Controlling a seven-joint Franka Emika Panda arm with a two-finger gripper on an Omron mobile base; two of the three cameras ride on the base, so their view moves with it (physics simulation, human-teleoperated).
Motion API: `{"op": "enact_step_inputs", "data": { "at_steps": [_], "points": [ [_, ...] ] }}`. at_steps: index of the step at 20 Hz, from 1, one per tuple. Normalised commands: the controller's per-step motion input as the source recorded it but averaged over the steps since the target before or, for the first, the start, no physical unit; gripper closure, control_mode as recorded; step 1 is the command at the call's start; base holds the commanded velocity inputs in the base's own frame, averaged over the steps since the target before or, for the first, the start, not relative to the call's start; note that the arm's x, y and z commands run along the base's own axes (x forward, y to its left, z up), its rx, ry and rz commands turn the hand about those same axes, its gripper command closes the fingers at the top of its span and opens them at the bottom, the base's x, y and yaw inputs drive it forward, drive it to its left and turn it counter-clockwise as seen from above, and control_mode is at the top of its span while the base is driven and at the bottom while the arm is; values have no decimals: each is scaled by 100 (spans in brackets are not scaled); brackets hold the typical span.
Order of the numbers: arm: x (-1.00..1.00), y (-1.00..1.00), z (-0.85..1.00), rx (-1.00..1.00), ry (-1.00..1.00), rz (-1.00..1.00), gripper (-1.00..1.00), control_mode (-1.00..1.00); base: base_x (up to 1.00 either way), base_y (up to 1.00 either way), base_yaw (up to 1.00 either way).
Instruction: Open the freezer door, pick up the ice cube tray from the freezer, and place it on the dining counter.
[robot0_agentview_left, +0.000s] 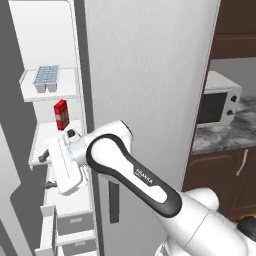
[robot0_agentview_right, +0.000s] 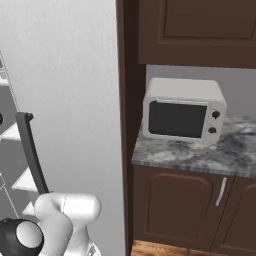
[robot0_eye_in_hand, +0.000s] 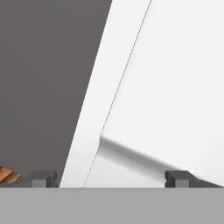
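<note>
Ice cube tray (robot0_agentview_left: 47, 78) sits on an upper white shelf inside the freezer (robot0_agentview_left: 50, 120), its long axis running back into the compartment, above a red carton (robot0_agentview_left: 60, 114). The gripper (robot0_eye_in_hand: 111, 178) is lower, at the freezer's opening beside the middle shelf, so the tray lies up and slightly left of it. Its dark fingertips (robot0_eye_in_hand: 43, 178) stand wide apart, holding nothing. The tray looks like rigid white plastic with a grid of pale blue cubes.

White microwave (robot0_agentview_right: 183, 110) on marbled stone counter (robot0_agentview_right: 195, 155), dark brown cabinets (robot0_agentview_right: 170, 207) below, red carton (robot0_agentview_left: 61, 114) on shelf
</note>
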Motion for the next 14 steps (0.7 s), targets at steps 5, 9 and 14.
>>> {"op": "enact_step_inputs", "data": {
  "at_steps": [5, 9, 14],
  "points": [
    [-40, -100, 71, 0, -3, -20, -100, -100, 0, 0, 0],
    [-58, -100, 62, 1, 0, -32, -100, -100, 0, 0, 0],
    [-42, -100, 48, 3, 2, -40, -100, -100, 0, 0, 0]
  ]
}}
